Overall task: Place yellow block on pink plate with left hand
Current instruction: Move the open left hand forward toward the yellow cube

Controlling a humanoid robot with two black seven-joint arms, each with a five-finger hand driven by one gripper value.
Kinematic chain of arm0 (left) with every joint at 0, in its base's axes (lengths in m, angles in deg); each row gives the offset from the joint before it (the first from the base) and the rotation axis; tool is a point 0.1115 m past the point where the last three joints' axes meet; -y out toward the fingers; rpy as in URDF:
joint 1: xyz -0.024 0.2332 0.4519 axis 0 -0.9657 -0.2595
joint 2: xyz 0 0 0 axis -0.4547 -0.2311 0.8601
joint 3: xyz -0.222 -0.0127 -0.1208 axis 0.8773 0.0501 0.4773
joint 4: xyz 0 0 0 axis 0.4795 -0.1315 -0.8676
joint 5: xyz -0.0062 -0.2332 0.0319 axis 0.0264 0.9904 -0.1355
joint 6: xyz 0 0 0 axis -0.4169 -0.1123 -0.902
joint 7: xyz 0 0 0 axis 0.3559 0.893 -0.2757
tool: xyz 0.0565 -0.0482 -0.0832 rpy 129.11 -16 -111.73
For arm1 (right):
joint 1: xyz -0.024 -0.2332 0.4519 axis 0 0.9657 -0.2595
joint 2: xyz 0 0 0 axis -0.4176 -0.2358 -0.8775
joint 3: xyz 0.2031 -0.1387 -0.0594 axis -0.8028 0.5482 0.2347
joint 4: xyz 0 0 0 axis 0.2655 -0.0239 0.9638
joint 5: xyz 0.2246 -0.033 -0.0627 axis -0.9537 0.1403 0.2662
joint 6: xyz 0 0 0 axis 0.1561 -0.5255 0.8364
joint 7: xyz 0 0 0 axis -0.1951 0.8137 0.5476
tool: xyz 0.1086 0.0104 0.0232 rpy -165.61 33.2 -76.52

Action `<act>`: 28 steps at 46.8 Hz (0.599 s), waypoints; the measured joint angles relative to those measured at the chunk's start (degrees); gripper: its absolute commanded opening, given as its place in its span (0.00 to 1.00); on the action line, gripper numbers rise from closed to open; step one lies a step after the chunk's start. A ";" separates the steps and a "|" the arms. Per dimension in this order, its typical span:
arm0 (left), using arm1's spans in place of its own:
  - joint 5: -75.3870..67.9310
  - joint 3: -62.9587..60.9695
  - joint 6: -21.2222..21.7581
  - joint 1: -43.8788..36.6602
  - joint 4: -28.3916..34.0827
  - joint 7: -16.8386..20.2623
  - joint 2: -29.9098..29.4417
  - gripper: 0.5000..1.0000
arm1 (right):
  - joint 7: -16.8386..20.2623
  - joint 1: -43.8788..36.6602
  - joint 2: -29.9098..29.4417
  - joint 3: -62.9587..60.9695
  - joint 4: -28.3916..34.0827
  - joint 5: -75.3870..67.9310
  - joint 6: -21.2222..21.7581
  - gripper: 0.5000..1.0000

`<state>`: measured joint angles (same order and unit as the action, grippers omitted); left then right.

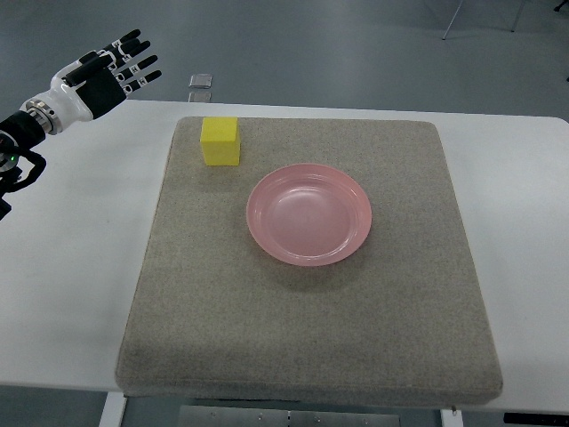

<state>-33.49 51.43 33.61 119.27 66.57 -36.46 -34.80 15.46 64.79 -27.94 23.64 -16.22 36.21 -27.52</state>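
Up at far left we see the left robot hand (111, 71), fingers spread, holding nothing, apparently above the counter (80, 267) edge. Well apart, the yellow block (220, 140) sits on the mat (311, 329), near the pink plate (308, 213).

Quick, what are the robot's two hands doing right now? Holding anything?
Left robot hand: open, fingers spread, holding nothing, up beyond the table's far left corner.
Right robot hand: not in view.
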 measured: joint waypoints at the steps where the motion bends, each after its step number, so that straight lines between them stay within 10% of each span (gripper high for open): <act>1: -0.01 0.00 0.00 -0.01 0.01 0.00 0.00 0.99 | 0.00 0.00 0.00 0.00 0.00 0.00 0.00 0.85; 28: -0.11 -0.06 0.00 -0.21 -0.26 0.27 0.69 0.99 | 0.01 0.00 0.00 0.00 -0.01 0.00 -0.02 0.85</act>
<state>-33.60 51.37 33.62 119.07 66.31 -36.19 -34.10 15.46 64.79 -27.94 23.64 -16.22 36.21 -27.54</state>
